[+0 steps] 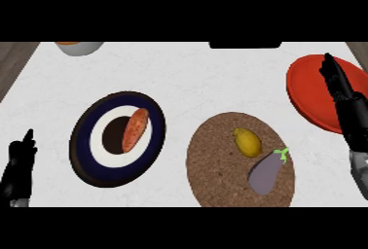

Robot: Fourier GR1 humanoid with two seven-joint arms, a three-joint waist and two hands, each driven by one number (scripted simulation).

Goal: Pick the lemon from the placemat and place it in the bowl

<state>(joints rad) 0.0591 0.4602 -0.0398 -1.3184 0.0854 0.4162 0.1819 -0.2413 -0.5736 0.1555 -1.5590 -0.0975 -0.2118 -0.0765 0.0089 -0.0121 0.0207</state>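
- Lemon (247, 142) on placemat (215, 165): long axis points roughly away from robot.
- Right hand (338, 80) is nearer; lemon lies to its lower left. Fingers straight, holding nothing.
- Left hand (18, 163) rests open, lower left.

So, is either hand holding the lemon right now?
No, the lemon lies bare on the placemat beside the eggplant, with the left hand and right hand both apart from it.

Eggplant (267, 171) just beside the lemon (247, 142), bare counter (201, 73) beyond the placemat (215, 168)
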